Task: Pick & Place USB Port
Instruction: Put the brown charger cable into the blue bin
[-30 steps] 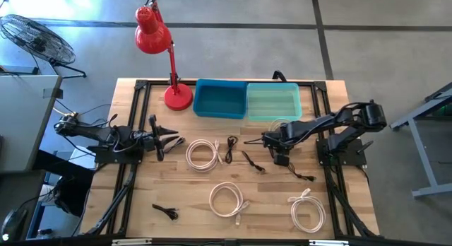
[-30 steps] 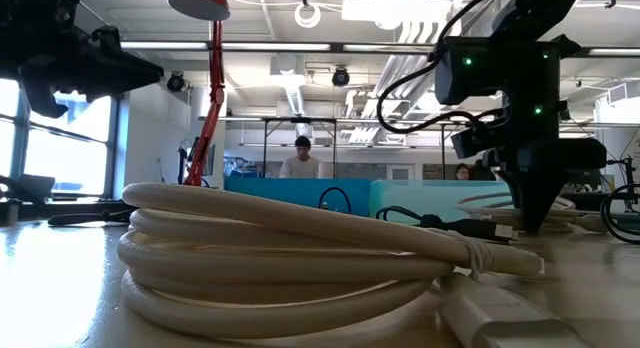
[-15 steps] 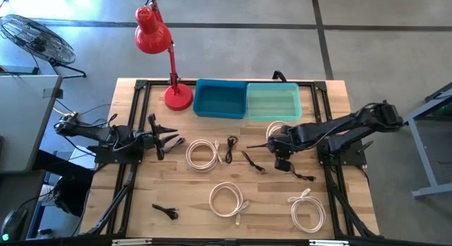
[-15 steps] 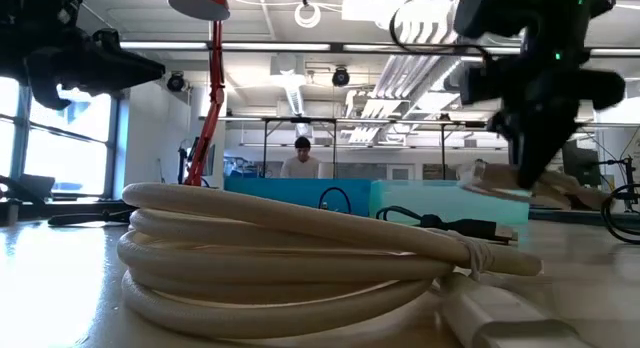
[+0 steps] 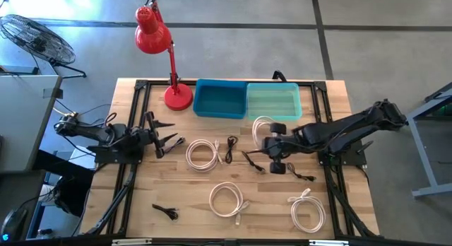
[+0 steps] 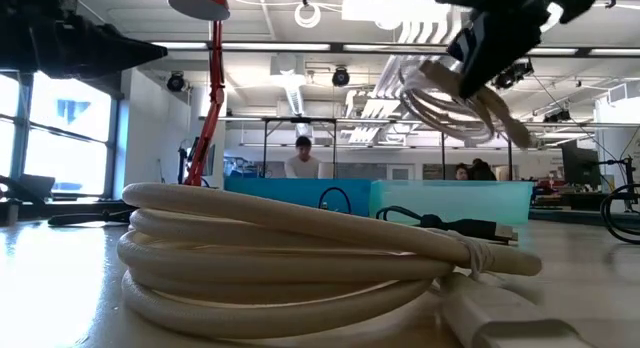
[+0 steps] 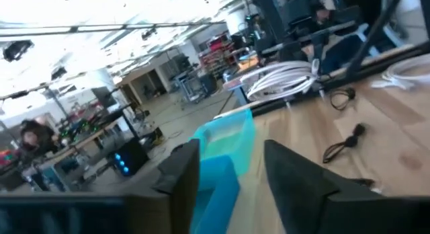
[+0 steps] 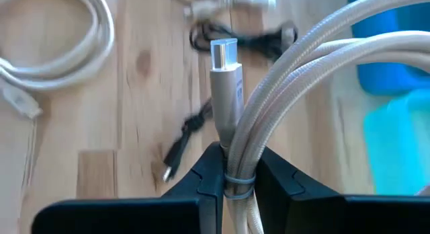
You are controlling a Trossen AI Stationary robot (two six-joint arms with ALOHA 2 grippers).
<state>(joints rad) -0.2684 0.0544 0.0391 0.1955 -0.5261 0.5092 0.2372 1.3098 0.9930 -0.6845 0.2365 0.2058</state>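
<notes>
A coiled white USB cable [image 5: 263, 128] hangs in the air in front of the teal bin [image 5: 274, 102], with my right gripper [image 5: 270, 138] shut on it. In the low view the coil [image 6: 450, 100] floats high above the table under the gripper [image 6: 485, 38]. Its silver plug [image 8: 225, 56] sticks out past the fingers. My left gripper [image 5: 171, 141] waits open at the table's left side, level, with nothing between its fingers [image 7: 232, 173]. My right gripper pinches the bundled strands of the white cable at their tie band [image 8: 236, 179], just behind the plug, between its two fingers [image 8: 207, 175]. The fingers slant down from the table's right side. The coil is lifted clear and juts out tilted beyond the fingertips.
A blue bin [image 5: 219, 99] stands beside the teal one at the far edge, with a red lamp [image 5: 166, 55] to its left. White coils [image 5: 203, 153], [image 5: 227, 199], [image 5: 307, 209] and small black cables [image 5: 232, 148], [image 5: 166, 211], [image 5: 304, 175] lie on the wood.
My right gripper has risen from the table with the white coil, which lay by the teal bin and now hangs clear. The gripper has tipped as it rose and drifted a little toward the table's left.
</notes>
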